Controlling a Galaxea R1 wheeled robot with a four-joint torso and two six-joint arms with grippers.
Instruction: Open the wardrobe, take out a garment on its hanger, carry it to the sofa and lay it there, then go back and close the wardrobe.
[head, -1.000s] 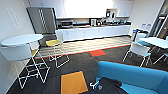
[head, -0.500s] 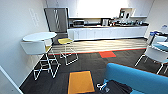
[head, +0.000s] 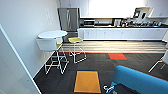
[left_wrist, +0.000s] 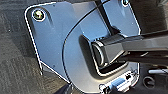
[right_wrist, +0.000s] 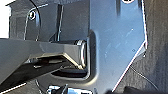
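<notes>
The blue sofa shows its rounded near end at the lower right of the head view. On its seat lies a dark shape with a small white curved piece beside it; this may be the garment on its hanger, but I cannot tell for sure. Both wrist views look along the robot's own dark plate and bar over dark carpet.
A round white table with a white chair and a yellow-seated stool stands by the left wall. A steel fridge and white counter line the back. A slanted white panel borders the left.
The whole head view has slid rightward, so the camera has turned left. The table, fridge and sofa sit further right in the picture; nothing in the room has moved.
</notes>
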